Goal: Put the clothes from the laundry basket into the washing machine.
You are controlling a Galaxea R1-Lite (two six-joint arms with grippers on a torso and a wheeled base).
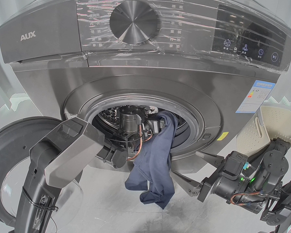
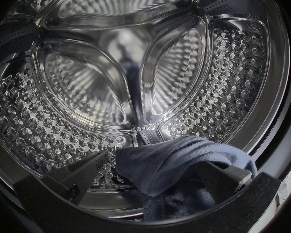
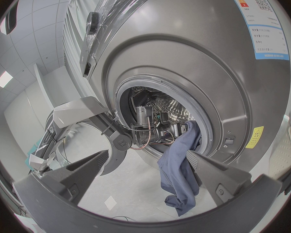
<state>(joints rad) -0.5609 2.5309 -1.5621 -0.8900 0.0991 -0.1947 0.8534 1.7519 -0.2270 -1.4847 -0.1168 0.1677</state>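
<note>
In the head view, a navy garment (image 1: 155, 159) hung over the lip of the washing machine (image 1: 145, 78), one end in the drum (image 1: 108, 114), the rest dangling outside. The laundry basket (image 1: 274, 123) stood to the right.

At the left wrist, the left gripper (image 2: 152, 160) sat spread inside the drum, the garment draped over one finger, seemingly unpinched.

At the right wrist, the right gripper (image 3: 147, 154) hung released near the dangling garment.
</note>
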